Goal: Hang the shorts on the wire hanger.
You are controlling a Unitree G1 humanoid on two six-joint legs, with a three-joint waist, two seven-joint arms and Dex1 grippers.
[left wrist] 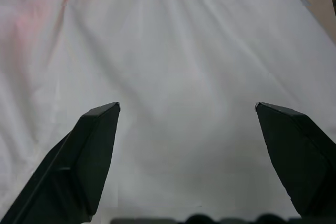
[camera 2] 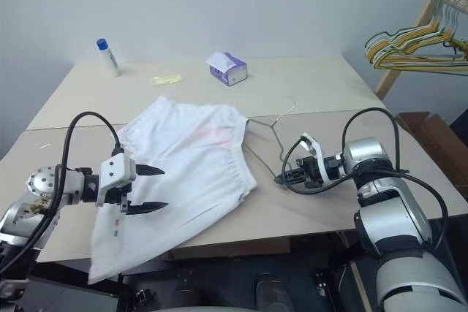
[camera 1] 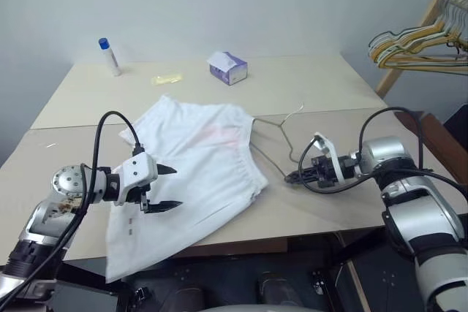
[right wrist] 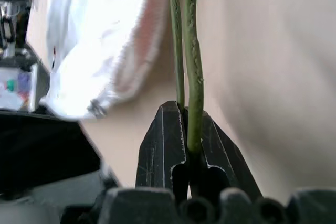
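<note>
The white shorts [camera 1: 194,169] lie spread on the table, one leg hanging over the front edge, a faint pink patch showing through the cloth. My left gripper [camera 1: 167,188] hovers open just above the lower part of the shorts [left wrist: 184,77], nothing between its fingers. The wire hanger [camera 1: 274,140] lies partly tucked under the waistband at the shorts' right side, its hook pointing to the back. My right gripper [camera 1: 292,177] is shut on the hanger's thin green wire [right wrist: 191,66] at its near corner, right of the shorts.
A purple-white tissue box [camera 1: 228,68], a yellow wrapper [camera 1: 166,79] and a blue-capped tube [camera 1: 110,56] stand at the back of the table [camera 1: 322,93]. A bunch of hangers [camera 1: 420,45] hangs on a wooden rack at the far right.
</note>
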